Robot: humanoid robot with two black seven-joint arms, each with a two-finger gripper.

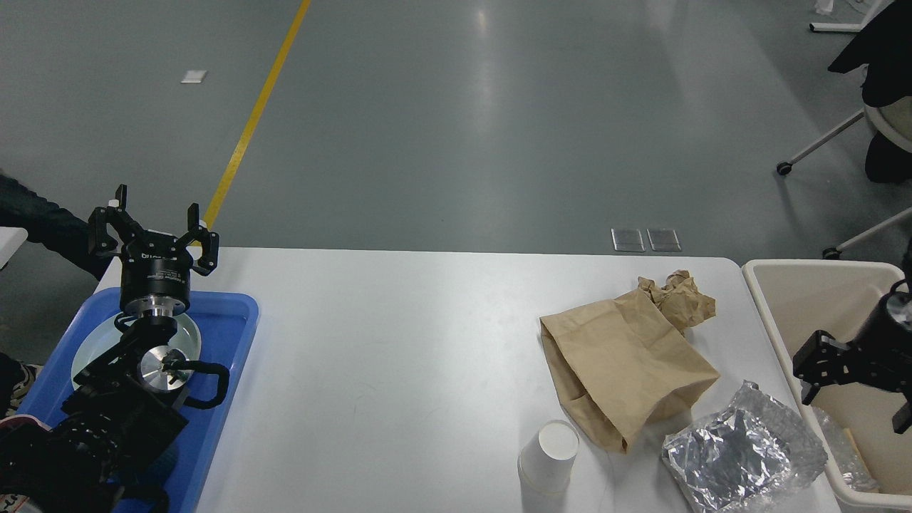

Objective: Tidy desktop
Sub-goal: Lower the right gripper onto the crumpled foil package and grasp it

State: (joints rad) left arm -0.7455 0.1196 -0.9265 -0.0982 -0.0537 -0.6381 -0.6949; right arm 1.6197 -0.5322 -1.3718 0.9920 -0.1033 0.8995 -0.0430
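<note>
**Both claws raised at the edges, litter lying on the right of the surface**

The white surface (399,370) fills the lower middle of the head view, with grey floor beyond its far edge. Its left and centre are bare; the loose things lie on its right part.

A brown paper bag (627,367) lies flat there, a separate crumpled piece of brown paper by its far right corner. Just in front of it a white paper cup (548,456) stands near the bag's lower corner. To the right of the cup sits a crumpled silver foil wrapper (741,449), close to the surface's right edge.

A blue tray (231,335) rests on the left end, holding a pale round plate (92,349). The left claw (153,228) stands upright over the tray's far end, fingers spread wide and holding nothing.

A beige bin (791,292) stands just beside the right edge. The right claw (812,367) hangs over the bin's near wall; it is dark and its fingers are spread open.
</note>
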